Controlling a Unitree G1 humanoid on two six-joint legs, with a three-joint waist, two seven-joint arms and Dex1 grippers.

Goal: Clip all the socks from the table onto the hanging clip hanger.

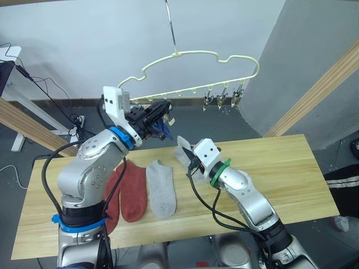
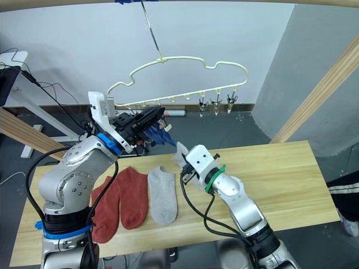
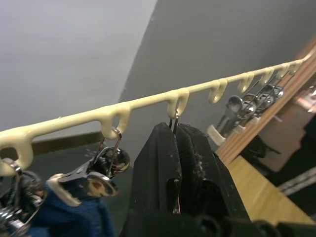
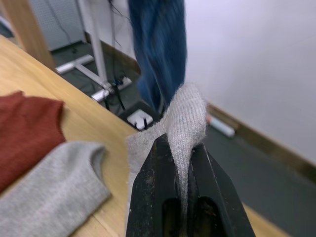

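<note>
A cream plastic clip hanger [image 1: 196,73], its outline wavy and its lower bar notched with small hooks, hung from a thin metal rod at the upper centre of the frame, with bright metal clips [image 1: 223,100] bunched near its right end. The left gripper [image 1: 160,112], raised to the bar at centre left, was clenched on a metal clip [image 3: 174,123], its black fingers [image 3: 160,168] pressed together around the wire loop. Just beside it dark blue socks [image 1: 162,130] of soft knit dangled from neighbouring clips. The right gripper [image 1: 190,159], lower and near the middle, pinched a ribbed light grey sock [image 4: 185,123] held above the table [image 1: 280,168], a long top of pale wood planks. On the table at lower left lay two rust-red socks [image 1: 132,190] side by side and a second grey sock [image 1: 161,188] just right of them, all flat. Behind stood a pale wall, a dark floor with cables, and a slanting wooden pole [image 1: 320,89] at the right.
</note>
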